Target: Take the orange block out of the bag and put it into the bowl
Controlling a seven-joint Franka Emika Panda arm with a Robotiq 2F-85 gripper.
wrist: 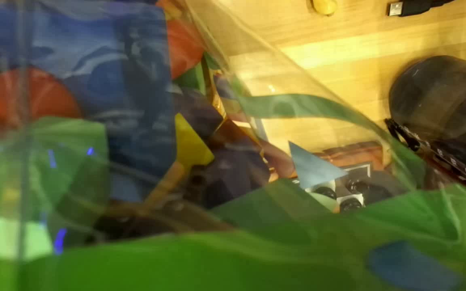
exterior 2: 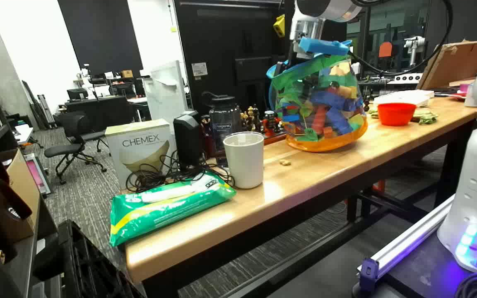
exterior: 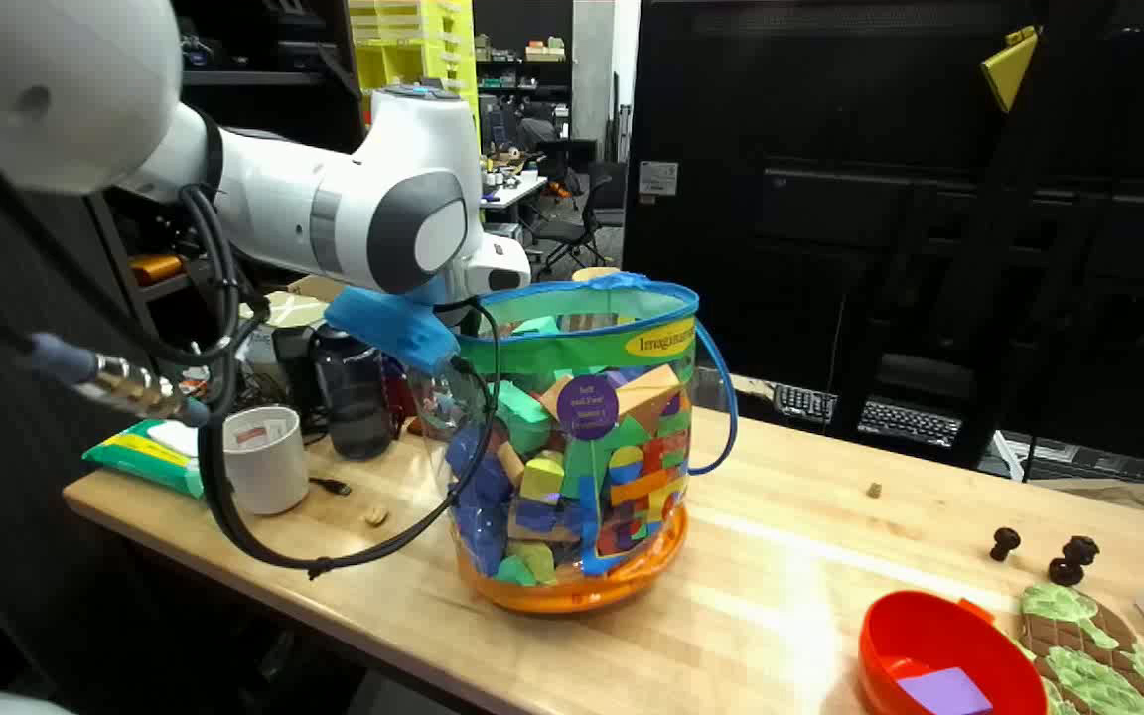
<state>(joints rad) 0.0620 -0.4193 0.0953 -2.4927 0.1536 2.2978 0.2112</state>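
Note:
The clear bag (exterior: 572, 599) with a green band, blue rim and orange base stands on the table, full of coloured blocks; it also shows in an exterior view (exterior 2: 329, 142). Orange pieces such as an orange bar (exterior: 640, 485) show through its wall; I cannot tell which is the orange block. The red bowl (exterior: 994, 650) holds a flat purple piece; it also shows in an exterior view (exterior 2: 396, 115). My gripper (exterior 2: 287, 64) is at the bag's rim, its fingers mostly hidden. In the wrist view the bag's green band (wrist: 156, 266) and clear wall cover the jaws.
A white cup (exterior: 264, 467), a dark bottle (exterior: 354, 397) and a green wipes pack (exterior 2: 168, 209) stand near the bag. A blue strap handle (exterior: 731, 397) hangs at its side. A leaf-patterned cloth (exterior: 1088, 645) and small black pieces (exterior: 1069, 561) lie by the bowl.

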